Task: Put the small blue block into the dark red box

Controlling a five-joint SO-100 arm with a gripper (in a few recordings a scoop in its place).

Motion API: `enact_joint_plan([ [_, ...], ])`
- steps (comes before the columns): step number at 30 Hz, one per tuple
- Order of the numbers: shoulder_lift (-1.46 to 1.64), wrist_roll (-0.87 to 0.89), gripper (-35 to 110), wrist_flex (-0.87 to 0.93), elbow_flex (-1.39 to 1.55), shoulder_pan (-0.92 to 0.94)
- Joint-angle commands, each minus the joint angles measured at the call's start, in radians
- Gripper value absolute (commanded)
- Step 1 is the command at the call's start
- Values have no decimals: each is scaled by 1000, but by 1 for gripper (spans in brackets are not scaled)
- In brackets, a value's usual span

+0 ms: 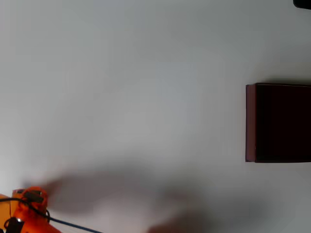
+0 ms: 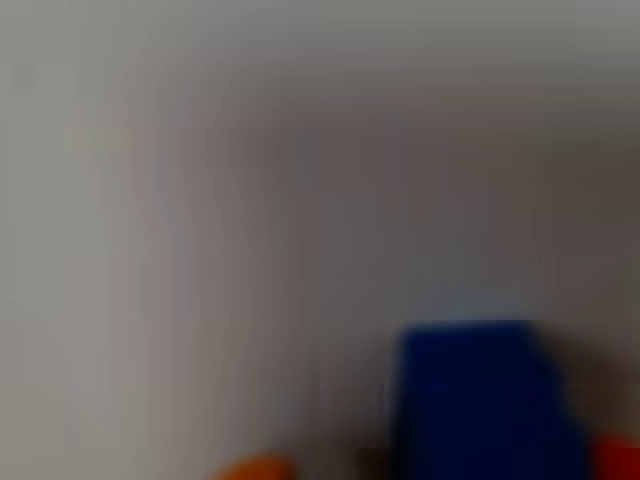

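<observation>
White table (image 1: pixel 146 73), small blue block (image 2: pixel 485 400) between fingers (image 2: pixel 615 455)

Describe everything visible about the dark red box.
The dark red box sits at the right edge of the overhead view, cut off by the frame. It looks square-cornered, with thin maroon walls, the left wall seen as a lighter reddish strip, and a very dark, near-black interior in which no contents can be made out. It rests flat and upright, open side up, on the pale table. Nothing touches it; the orange arm is far away at lower left.
</observation>
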Motion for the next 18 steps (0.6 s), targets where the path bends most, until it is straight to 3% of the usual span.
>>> enact_joint_plan([
  [1, 8, 9, 3, -15, 15, 5],
  [11, 28, -3, 0, -14, 21, 18],
  [18, 258, -38, 0, 302, -69, 60],
])
